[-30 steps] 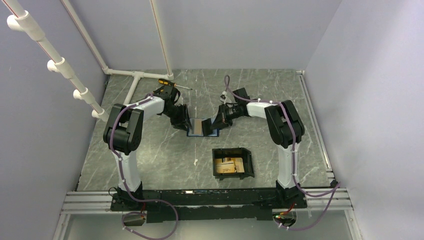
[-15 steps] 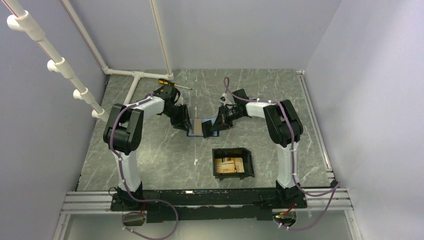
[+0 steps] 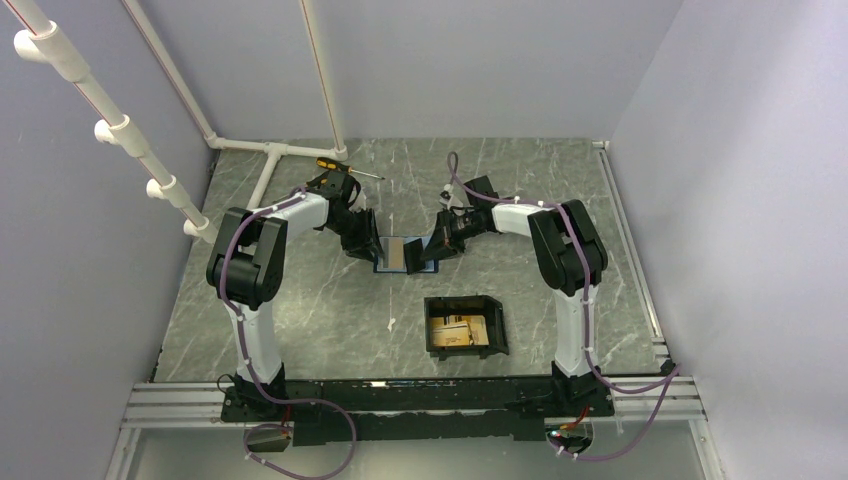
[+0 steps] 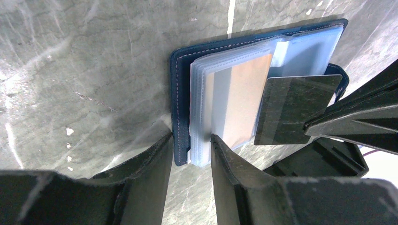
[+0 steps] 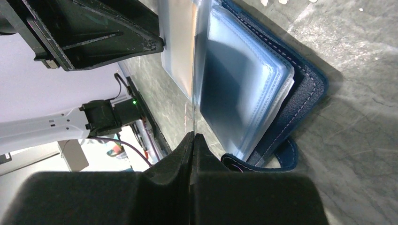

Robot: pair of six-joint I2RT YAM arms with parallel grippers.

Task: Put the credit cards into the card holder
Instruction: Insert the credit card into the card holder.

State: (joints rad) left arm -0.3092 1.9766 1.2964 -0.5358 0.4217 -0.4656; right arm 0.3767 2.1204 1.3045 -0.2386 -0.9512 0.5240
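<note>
A dark blue folding wallet lies open on the table between my two grippers, its clear sleeves fanned out. One orange-gold credit card sits in a sleeve. My left gripper is shut on the wallet's left edge, cover and sleeves together. My right gripper is shut on another credit card, which looks dark from this side and lies partly over the sleeves. In the right wrist view that card is edge-on. The black card holder stands nearer the arm bases, with orange cards inside.
A screwdriver with a yellow and black handle lies at the back left. White pipes run along the back left corner. Pale walls close in the table on three sides.
My right gripper has stayed put over the wallet with its card. The left gripper and the wallet have stayed put.
</note>
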